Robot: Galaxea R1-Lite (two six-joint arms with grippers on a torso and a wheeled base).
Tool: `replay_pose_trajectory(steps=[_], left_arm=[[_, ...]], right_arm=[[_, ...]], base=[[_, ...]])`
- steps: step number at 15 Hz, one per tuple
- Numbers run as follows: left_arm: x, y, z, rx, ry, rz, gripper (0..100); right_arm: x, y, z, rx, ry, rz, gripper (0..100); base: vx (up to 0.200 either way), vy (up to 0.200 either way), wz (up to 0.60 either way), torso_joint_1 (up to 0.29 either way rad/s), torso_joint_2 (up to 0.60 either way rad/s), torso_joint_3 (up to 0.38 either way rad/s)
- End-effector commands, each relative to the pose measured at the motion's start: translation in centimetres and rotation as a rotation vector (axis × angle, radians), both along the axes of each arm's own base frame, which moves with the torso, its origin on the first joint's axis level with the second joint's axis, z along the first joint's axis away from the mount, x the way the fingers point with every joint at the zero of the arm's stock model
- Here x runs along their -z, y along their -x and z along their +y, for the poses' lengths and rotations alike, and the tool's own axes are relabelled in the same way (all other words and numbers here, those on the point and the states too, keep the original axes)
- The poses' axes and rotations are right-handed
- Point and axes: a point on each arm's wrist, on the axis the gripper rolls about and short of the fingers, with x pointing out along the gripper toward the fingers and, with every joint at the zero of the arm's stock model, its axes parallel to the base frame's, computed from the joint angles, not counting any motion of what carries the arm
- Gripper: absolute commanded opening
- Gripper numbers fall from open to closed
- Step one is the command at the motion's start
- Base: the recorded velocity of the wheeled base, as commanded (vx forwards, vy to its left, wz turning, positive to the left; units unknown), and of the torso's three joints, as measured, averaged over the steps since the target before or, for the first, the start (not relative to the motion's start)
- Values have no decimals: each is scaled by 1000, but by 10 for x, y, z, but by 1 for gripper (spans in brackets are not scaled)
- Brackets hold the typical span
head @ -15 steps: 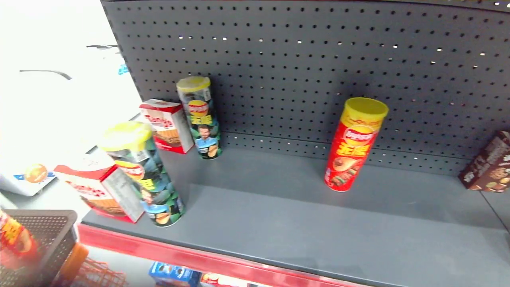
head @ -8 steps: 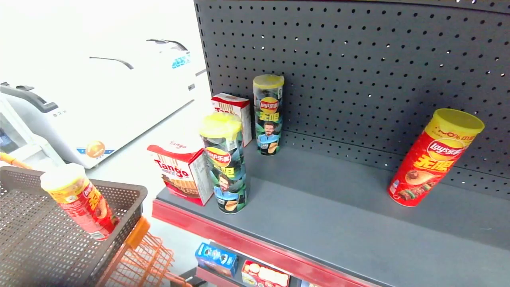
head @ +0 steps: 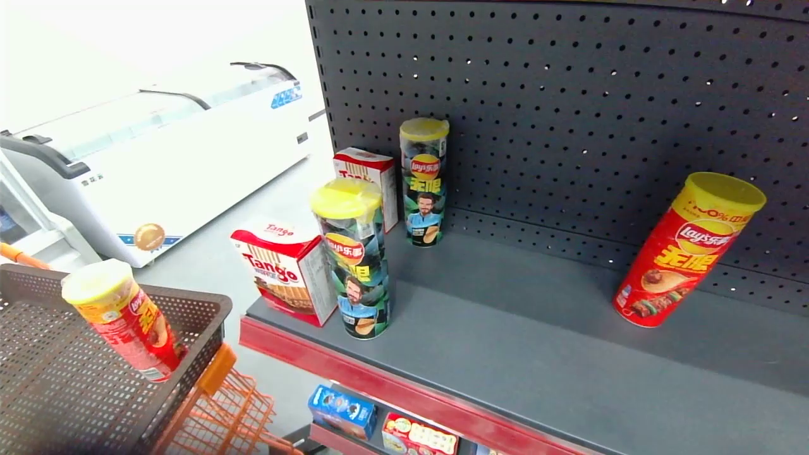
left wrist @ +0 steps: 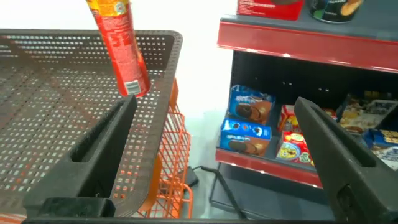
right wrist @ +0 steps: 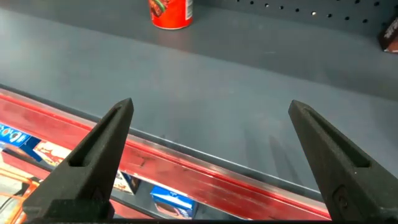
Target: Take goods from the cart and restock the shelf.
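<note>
Red can (head: pixel 123 322) in cart basket (head: pixel 50 392) (yellow lid); left gripper (left wrist: pixel 214 104), right gripper (right wrist: pixel 211 107) gape wide

Left gripper (left wrist: pixel 214 102): two matte black fingers (left wrist: pixel 99 155), long wedges tapering to blunt tips. Right gripper (right wrist: pixel 211 104): identical build, black, flat inner faces, chamfered edges.
</note>
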Motion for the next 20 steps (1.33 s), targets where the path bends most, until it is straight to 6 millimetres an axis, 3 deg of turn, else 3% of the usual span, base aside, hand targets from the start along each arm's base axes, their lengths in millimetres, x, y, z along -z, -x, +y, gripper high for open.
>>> replay_pose_trajectory(steps=[1,4,7,9,13,16,17,18,20], left_arm=[[-33,9,1,-26,-47,-78,100],[-84,-9,3,-122,-65,87,100],[-106,-45,5,-197,-65,213,100],[-104,-56,5,-213,6,272,100],[-105,-84,7,-243,-40,384,100],[-114,-109,18,-355,-39,426,100],[-116,-125,29,-422,-25,430,100],[-116,-128,30,-416,-23,429,100],[-109,-152,37,-397,-13,442,100]], right_arm=[[0,0,0,0,0,1,100],[0,0,0,0,0,1,100],[0,0,0,0,0,1,100],[0,0,0,0,0,1,100],[0,0,0,0,0,1,100],[0,0,0,0,0,1,100],[0,0,0,0,0,1,100],[0,0,0,0,0,1,100],[0,0,0,0,0,1,100]], base=[[0,0,0,0,0,0],[0,0,0,0,0,0],[0,0,0,0,0,0],[0,0,0,0,0,0],[0,0,0,0,0,0],[0,0,0,0,0,0],[0,0,0,0,0,0],[0,0,0,0,0,0],[0,0,0,0,0,0]])
